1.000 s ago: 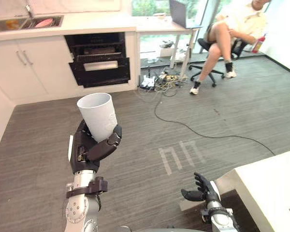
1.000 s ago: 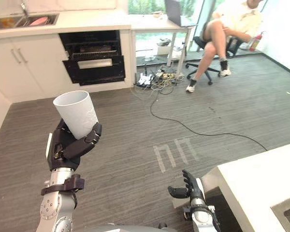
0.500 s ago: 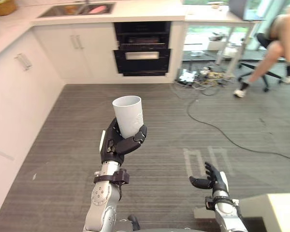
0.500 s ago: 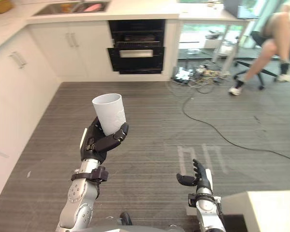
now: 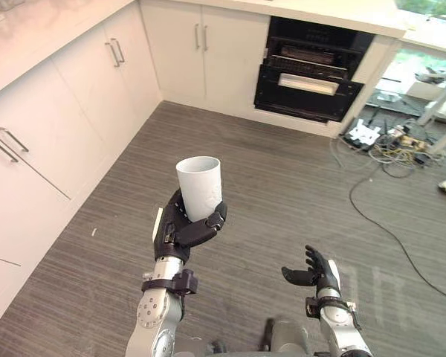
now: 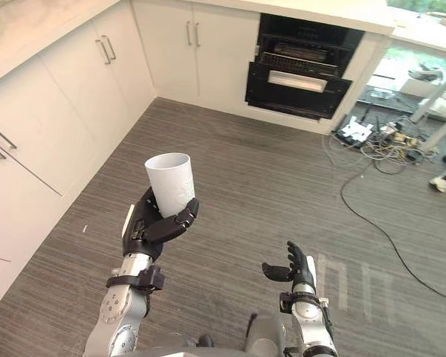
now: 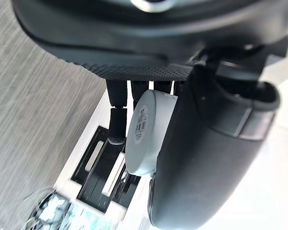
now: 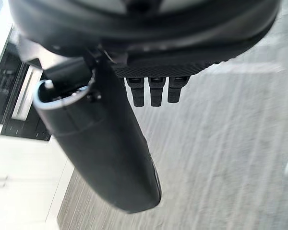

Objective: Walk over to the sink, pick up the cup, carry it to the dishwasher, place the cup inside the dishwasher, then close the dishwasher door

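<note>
My left hand (image 5: pixel 180 229) holds a white cup (image 5: pixel 201 186) upright in front of me, fingers and thumb curled round its lower part; the cup (image 7: pixel 146 134) also shows past the fingers in the left wrist view. The black dishwasher (image 5: pixel 312 80) stands at the far side of the room under the counter, its door partly open and tilted outward. My right hand (image 5: pixel 316 271) hangs low at the lower right, fingers relaxed and holding nothing. The dishwasher (image 8: pixel 19 96) also shows in the right wrist view.
White cabinets (image 5: pixel 59 126) run along the left and meet more cabinets (image 5: pixel 201 52) at the far corner beside the dishwasher. A tangle of cables and a power strip (image 5: pixel 379 137) lie on the grey floor to the dishwasher's right, one cable (image 5: pixel 390 238) trailing toward me.
The whole view has swung left and the camera has moved: the cabinets now fill the left and the dishwasher sits upper right. The cup stays held in my left hand.
</note>
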Available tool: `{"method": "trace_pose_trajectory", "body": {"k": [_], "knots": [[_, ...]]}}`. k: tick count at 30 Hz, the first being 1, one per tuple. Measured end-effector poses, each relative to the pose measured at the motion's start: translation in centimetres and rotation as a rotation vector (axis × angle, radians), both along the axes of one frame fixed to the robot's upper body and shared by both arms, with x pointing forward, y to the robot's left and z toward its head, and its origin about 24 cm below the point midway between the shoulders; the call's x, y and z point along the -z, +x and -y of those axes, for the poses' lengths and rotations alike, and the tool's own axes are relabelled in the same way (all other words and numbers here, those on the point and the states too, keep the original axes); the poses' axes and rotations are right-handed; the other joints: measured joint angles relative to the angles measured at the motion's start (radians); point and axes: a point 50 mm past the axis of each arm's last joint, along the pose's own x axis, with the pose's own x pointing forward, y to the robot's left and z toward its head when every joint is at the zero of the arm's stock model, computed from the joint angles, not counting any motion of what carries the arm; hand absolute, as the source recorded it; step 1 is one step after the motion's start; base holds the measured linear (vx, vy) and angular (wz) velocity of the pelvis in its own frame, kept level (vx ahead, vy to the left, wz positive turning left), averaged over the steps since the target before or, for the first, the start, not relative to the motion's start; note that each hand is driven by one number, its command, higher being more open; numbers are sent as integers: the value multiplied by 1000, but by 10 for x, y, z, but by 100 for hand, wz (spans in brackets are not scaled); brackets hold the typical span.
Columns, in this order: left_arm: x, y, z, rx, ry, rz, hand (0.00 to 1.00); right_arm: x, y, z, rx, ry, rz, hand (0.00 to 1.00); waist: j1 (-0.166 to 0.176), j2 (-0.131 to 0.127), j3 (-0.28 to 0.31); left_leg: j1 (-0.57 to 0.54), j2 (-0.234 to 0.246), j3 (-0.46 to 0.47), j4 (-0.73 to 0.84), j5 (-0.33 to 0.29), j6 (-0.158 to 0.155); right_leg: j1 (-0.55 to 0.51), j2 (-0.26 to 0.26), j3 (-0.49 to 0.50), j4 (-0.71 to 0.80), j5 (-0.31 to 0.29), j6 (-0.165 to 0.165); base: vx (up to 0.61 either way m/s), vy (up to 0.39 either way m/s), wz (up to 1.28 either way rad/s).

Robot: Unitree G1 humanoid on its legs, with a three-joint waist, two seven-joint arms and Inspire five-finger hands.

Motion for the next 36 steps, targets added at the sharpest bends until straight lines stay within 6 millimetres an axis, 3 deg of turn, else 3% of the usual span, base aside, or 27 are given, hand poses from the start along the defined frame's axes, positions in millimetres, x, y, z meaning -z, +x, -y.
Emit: {"method": "trace_pose_trajectory", "body": {"k": [2, 3, 4, 5, 6, 7, 8, 9, 10, 11, 12, 14, 16, 17, 19, 20, 21, 23, 25, 27, 28, 29, 31, 33, 34, 35, 36], "knots": [[-5, 5, 5, 22, 0, 26, 30, -6, 4, 0, -5, -4, 31, 90, -17, 0, 1, 59, -4, -65, -43, -16, -33, -36, 24, 12, -157, 146, 5, 646, -10, 99], [-6, 7, 6, 26, 1, 36, 30, -9, 7, -1, -8, -6, 48, 90, -16, -4, -1, 93, -7, -85, -52, -30, -60, -42, 39, 24, -229, 217, -14, 839, -79, 100], [-3, 9, 7, 28, 2, 28, 30, -13, 8, 1, -10, -13, 64, 90, -24, 3, -6, 138, 1, -115, -50, -47, -90, -30, 65, 84, -256, 370, -51, 724, -97, 68], [0, 9, 8, 31, 4, 14, 30, -14, 8, 4, -14, -28, 65, 90, -22, 37, -11, 146, 26, -127, -38, -50, -95, -22, 78, 83, -240, 376, -47, 722, -91, 50], [2, 11, 11, 34, 0, 5, 30, -17, 13, 5, -20, -34, 78, 90, -16, 76, -15, 110, 78, -130, 58, -34, -128, -5, 110, 54, -217, 333, -60, 839, -141, 43], [5, 16, 15, 47, 5, -8, 30, -16, 11, 4, -27, -29, 74, 90, -15, 82, -8, 24, 131, -111, 328, 46, -218, 67, 129, 23, -201, 266, -79, 688, -114, 37], [7, 16, 15, 47, 4, -15, 30, -16, 10, 4, -29, -29, 71, 90, -14, 82, -8, 7, 145, -105, 394, 84, -230, 93, 135, 19, -205, 252, -82, 696, -152, 41], [10, 13, 16, 42, -3, -34, 30, -17, 4, -2, -39, -22, 79, 90, -6, 78, -4, -63, 216, -65, 637, 209, -233, 205, 161, 18, -244, 211, -78, 530, -104, 8], [9, 10, 15, 41, -8, -29, 30, -23, 1, -4, -32, -26, 115, 90, 12, 75, -2, -142, 286, -1, 830, 185, -194, 298, 182, 28, -290, 187, -82, 644, -118, 0], [8, 10, 16, 44, -11, -21, 30, -27, 2, -5, -26, -26, 138, 90, 18, 68, 3, -186, 311, 29, 893, 171, -173, 337, 184, 36, -311, 180, -82, 581, -70, -18], [3, 10, 16, 46, -17, 0, 30, -34, 7, -7, -28, -26, 182, 90, 30, 53, 11, -278, 350, 95, 952, 134, -121, 403, 180, 57, -359, 166, -78, 535, -25, -20], [-1, 10, 17, 51, -23, 27, 30, -39, 13, -8, -35, -27, 211, 90, 50, 41, 13, -396, 384, 159, 886, 73, -93, 462, 163, 89, -401, 151, -59, 556, 52, -39], [-1, 10, 16, 56, -21, 28, 30, -37, 20, -8, -39, -26, 205, 90, 63, 27, 22, -476, 357, 169, 678, 51, -101, 502, 124, 114, -400, 115, -29, 537, 189, -36], [-1, 10, 16, 56, -21, 26, 30, -31, 20, -8, -37, -24, 176, 90, 66, 20, 26, -501, 308, 142, 500, 65, -116, 532, 88, 126, -398, 88, -3, 494, 282, -28], [-1, 10, 16, 52, -21, 28, 30, -24, 16, -4, -32, -34, 132, 90, 68, 23, 24, -498, 236, 72, 198, 184, -131, 576, 41, 148, -396, 40, 47, 514, 330, -35], [-1, 10, 15, 49, -20, 26, 30, -18, 13, -4, -36, -31, 100, 90, 69, 26, 20, -459, 206, 66, 141, 367, -68, 608, 16, 170, -398, 12, 74, 541, 370, -25], [-2, 11, 11, 37, -7, 35, 30, -13, 11, -10, -47, -19, 78, 90, 60, -12, 21, -457, 172, 85, 173, 325, -46, 619, -26, 180, -399, 13, 66, 536, 368, -16], [-4, 12, 6, 16, -1, 40, 30, -12, 10, -12, -50, -7, 70, 90, 63, -34, 19, -479, 171, 95, 309, 218, -22, 645, -51, 194, -394, 19, 74, 588, 395, -9], [-1, 9, 4, -1, 1, 20, 30, -12, 10, -11, -43, -9, 73, 90, 67, -31, 16, -448, 178, 105, 373, 113, -24, 621, -67, 215, -260, 5, 96, 477, 335, -33], [1, 8, 1, 8, 25, 12, 30, -12, 12, -14, -42, 2, 79, 90, 62, -55, 19, -336, 147, 144, 338, 49, -23, 410, -129, 265, 265, -1, 151, 383, 263, -33], [2, 7, 0, 12, 36, 6, 30, -11, 11, -16, -41, 9, 72, 90, 57, -64, 17, -300, 134, 152, 318, 39, -23, 360, -141, 264, 382, -2, 149, 398, 150, -20], [5, 5, -2, 14, 48, -7, 30, -8, 9, -20, -47, 16, 61, 90, 48, -65, 15, -223, 123, 168, 270, 28, -23, 283, -144, 239, 511, -22, 114, 339, 85, -19], [5, 4, -3, 5, 47, -8, 30, -8, 10, -26, -67, 24, 62, 90, 43, -64, 14, -115, 107, 198, 167, 28, -31, 181, -134, 156, 515, -59, 58, 451, 100, -39], [4, 4, -2, 13, 51, -3, 30, -8, 12, -31, -88, 31, 64, 90, 34, -60, 14, -30, 101, 228, 87, 27, -48, 92, -99, 64, 396, -90, 19, 524, 90, -40], [4, 4, -1, 22, 55, -1, 30, -8, 13, -34, -94, 35, 66, 90, 16, -55, 17, 29, 102, 240, 33, 25, -71, 56, -58, -39, 205, -74, -3, 503, 57, -23], [3, 5, 0, 24, 54, 3, 30, -9, 14, -34, -93, 35, 68, 90, 11, -55, 17, 54, 103, 246, 12, 20, -83, 46, -33, -78, 105, -41, -20, 649, 50, -33], [1, 7, 1, 30, 55, 12, 30, -9, 14, -33, -93, 31, 71, 90, 11, -67, 10, 118, 87, 266, -29, 0, -118, 34, 25, -164, -120, 78, -67, 474, 21, -31]]}}
